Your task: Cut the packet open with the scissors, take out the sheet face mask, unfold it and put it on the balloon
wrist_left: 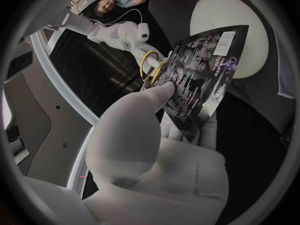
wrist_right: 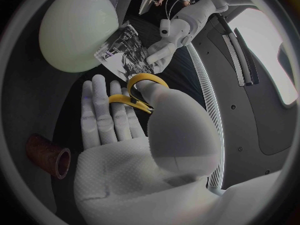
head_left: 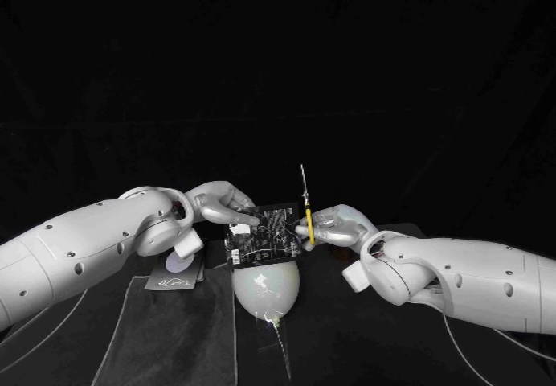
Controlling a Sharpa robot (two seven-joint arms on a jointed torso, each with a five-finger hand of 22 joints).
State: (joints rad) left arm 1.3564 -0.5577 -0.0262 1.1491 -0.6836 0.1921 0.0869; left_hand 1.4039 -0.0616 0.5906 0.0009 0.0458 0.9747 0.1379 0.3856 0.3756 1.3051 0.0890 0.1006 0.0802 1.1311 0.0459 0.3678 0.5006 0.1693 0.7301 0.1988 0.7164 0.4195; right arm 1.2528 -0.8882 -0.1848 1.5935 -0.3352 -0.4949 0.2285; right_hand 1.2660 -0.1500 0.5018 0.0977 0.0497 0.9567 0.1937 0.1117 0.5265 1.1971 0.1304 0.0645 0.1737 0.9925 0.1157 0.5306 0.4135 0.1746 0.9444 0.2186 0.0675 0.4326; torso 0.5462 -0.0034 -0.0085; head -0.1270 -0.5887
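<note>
My left hand (head_left: 220,205) pinches the top left corner of the black printed packet (head_left: 264,233) and holds it upright above the white balloon (head_left: 267,288). My right hand (head_left: 330,227) grips the yellow-handled scissors (head_left: 308,219) just beside the packet's right edge, with the thin blades pointing straight up. In the left wrist view the thumb of my left hand (wrist_left: 156,135) presses on the packet (wrist_left: 197,72), with the balloon (wrist_left: 228,32) behind it and the scissors' yellow loops (wrist_left: 150,67) close by. In the right wrist view, fingers of my right hand (wrist_right: 144,135) pass through the scissors' handles (wrist_right: 140,92).
A dark card (head_left: 173,281) and a pale round disc (head_left: 180,261) lie on the table under my left arm. A brown tube (wrist_right: 50,157) lies on the table near my right hand. A dark grey cloth lies on the table in front.
</note>
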